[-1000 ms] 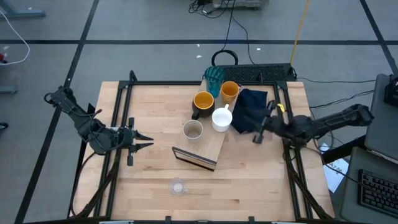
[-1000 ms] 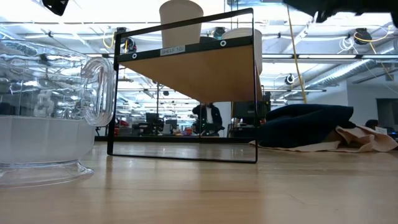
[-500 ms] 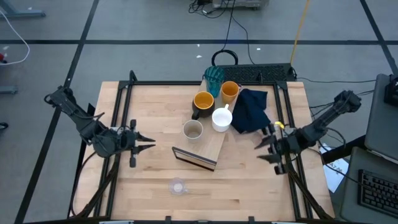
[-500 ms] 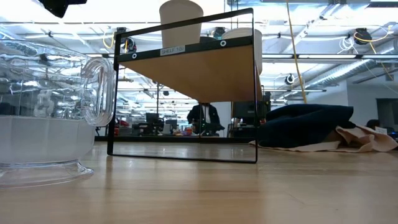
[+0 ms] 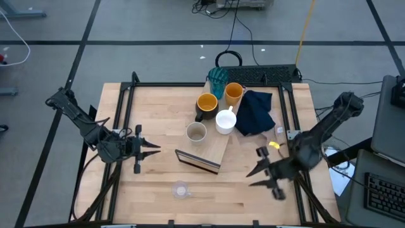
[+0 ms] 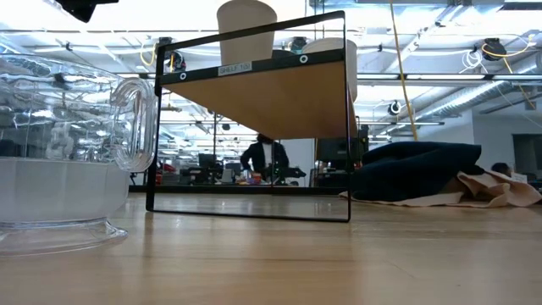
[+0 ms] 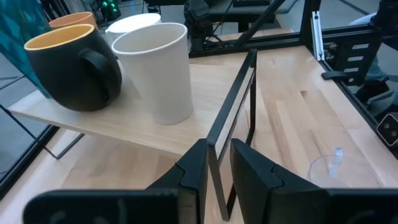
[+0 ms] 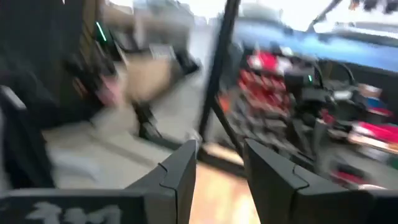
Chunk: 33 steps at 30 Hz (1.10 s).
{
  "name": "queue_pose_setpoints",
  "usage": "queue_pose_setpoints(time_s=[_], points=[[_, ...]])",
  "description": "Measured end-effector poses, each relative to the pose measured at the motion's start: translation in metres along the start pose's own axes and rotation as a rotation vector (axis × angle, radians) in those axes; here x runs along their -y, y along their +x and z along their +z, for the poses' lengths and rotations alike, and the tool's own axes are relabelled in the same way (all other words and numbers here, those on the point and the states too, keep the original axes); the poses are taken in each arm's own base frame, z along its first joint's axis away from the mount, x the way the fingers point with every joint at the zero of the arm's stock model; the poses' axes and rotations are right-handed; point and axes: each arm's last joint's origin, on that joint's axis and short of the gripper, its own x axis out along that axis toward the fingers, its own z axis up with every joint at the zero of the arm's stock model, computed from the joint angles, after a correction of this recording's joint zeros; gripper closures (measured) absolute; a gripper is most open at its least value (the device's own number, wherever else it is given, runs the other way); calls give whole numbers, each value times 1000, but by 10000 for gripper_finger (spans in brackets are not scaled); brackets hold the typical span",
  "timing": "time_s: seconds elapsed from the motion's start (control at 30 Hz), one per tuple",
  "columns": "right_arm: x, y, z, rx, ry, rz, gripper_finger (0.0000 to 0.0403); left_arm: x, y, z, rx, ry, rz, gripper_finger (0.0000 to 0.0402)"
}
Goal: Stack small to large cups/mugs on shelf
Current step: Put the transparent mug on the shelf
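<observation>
The light-wood shelf (image 5: 218,144) stands on a black frame, its dark end edge (image 5: 197,163) toward the near side. On it stand the beige cup (image 5: 196,132), white mug (image 5: 226,121), dark mug with yellow inside (image 5: 207,104), orange cup (image 5: 233,93) and teal tumbler (image 5: 218,78). The small clear glass (image 5: 181,189) stands on the table near the front edge. My left gripper (image 5: 152,149) is open and empty, left of the shelf, pointing at its frame (image 7: 231,106). My right gripper (image 5: 254,177) is open and empty, right of the shelf's near end.
A navy cloth (image 5: 255,113) lies bunched right of the shelf, with a pale cloth (image 6: 495,188) beside it. Black frame rails (image 5: 120,126) run along both table sides. Bare wood lies between the glass and my right gripper.
My right gripper has drawn back from the navy cloth toward the table's near edge and turned, its fingers now pointing toward the table's left. The cups and the shelf have stayed in place.
</observation>
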Motion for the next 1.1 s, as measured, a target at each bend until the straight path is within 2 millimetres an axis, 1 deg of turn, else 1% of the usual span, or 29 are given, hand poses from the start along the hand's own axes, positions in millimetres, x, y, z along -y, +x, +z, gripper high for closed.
queue_pose_setpoints(time_s=[0.07,0.1,0.17,0.27,0.33,0.43,0.57,0.67,0.77,0.9,0.97,1.1], points=[[-9,22,9,-114,-92,-67,277,0,0,0,-1,0,-7,332],[-13,31,11,-166,-132,-111,277,0,0,0,-2,0,-11,332],[-19,48,6,-251,-173,-222,277,1,0,0,-5,0,-24,332],[-30,65,-19,-320,-172,-295,277,2,-1,-1,-11,10,-58,332],[-37,75,-36,-321,-138,-310,277,4,-2,-1,-16,16,-74,332],[-48,87,-57,-299,-91,-321,277,6,-4,-2,-17,26,-93,332],[-61,97,-91,-336,-60,-321,277,10,-7,-3,-14,23,-117,332],[-66,103,-116,-361,-2,-336,277,12,-8,-3,-12,8,-130,332],[-72,107,-141,-371,19,-346,277,14,-10,-3,-10,7,-144,332],[-76,115,-156,-279,65,-361,277,16,-12,-3,-8,-2,-155,332],[-78,116,-164,-261,54,-360,277,16,-12,-4,-8,-8,-159,332],[-83,125,-169,-246,49,-361,277,18,-14,-4,-8,-9,-170,332]])
